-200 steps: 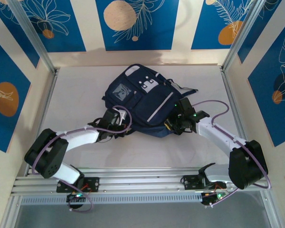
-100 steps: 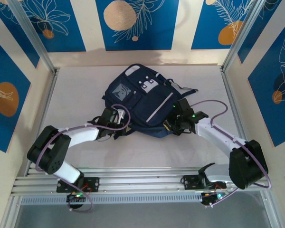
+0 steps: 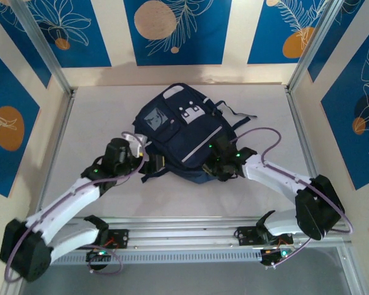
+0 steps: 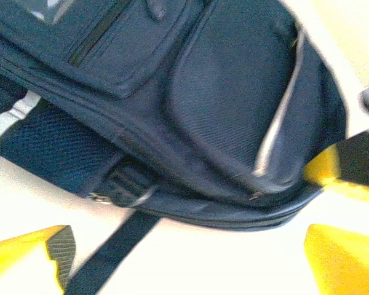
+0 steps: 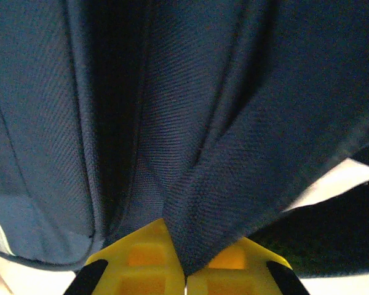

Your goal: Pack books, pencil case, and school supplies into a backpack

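Centrally on a pale table [image 3: 92,123], a navy backpack [image 3: 184,132] is gripped at its near edge by one robot gripper, while the other is held open beside it.

The backpack lies flat, front pocket up. The right gripper [image 5: 184,270] is closed on a thin fold of the bag's fabric. The left gripper [image 4: 187,258] is spread wide and holds nothing, with a dark strap [image 4: 111,252] trailing between its fingers. A slip is judged likely if the fold is pulled hard, since little cloth is held. With nothing pinned on the left, the whole bag could be dragged rather than opened, and the strap could be snagged. Bare table is left on both sides of the bag. Patterned walls [image 3: 12,123] close three sides, and a metal rail [image 3: 184,227] runs along the near edge.
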Controlling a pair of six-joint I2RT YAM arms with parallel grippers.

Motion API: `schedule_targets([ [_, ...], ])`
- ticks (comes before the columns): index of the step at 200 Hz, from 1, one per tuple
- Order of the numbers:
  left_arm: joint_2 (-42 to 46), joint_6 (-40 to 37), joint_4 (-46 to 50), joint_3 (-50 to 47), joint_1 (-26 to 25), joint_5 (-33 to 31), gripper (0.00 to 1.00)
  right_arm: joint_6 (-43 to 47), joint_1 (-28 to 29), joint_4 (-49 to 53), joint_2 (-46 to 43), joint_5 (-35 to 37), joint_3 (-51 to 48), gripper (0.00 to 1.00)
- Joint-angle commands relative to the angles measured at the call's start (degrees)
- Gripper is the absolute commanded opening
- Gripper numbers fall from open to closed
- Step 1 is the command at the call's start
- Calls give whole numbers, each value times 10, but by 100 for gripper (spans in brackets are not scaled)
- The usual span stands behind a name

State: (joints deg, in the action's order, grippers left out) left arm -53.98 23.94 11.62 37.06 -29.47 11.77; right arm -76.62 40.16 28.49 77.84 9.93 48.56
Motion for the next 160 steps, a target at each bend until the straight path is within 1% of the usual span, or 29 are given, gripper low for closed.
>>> schedule_targets([
  [1,53,-1,105,35,5,-23,100,-18,60,2,29,-15,36,3],
  [17,70,-10,137,62,6,-36,100,-3,101,-30,64,-38,65,14],
  [35,73,-23,159,84,6,-49,100,61,139,-111,117,-109,112,28],
  [45,74,-26,167,91,7,-58,100,90,155,-119,149,-140,153,33],
  [56,80,-18,168,94,10,-64,100,115,169,-120,175,-151,189,36],
  [72,91,-8,164,97,14,-64,100,125,169,-134,189,-158,202,41],
  [86,94,-9,173,104,15,-72,100,122,163,-156,179,-160,188,51],
  [99,95,-11,181,109,17,-82,100,137,158,-177,154,-166,167,58],
  [103,95,-11,181,109,17,-84,100,147,158,-176,143,-162,161,59],
  [122,92,-10,177,108,20,-92,100,213,154,-155,69,-112,131,75],
  [130,90,-16,167,105,20,-95,100,241,148,-144,29,-77,114,84],
  [132,89,-18,166,105,20,-96,100,250,147,-142,19,-70,109,88],
  [135,86,-22,163,105,20,-101,100,266,144,-139,5,-57,103,97],
  [137,84,-24,162,106,20,-105,100,275,143,-136,-6,-48,101,100],
  [145,71,-22,165,112,20,-132,100,313,139,-111,-39,5,94,99],
  [160,40,-13,173,129,20,-210,100,396,137,-65,-91,91,102,100],
])
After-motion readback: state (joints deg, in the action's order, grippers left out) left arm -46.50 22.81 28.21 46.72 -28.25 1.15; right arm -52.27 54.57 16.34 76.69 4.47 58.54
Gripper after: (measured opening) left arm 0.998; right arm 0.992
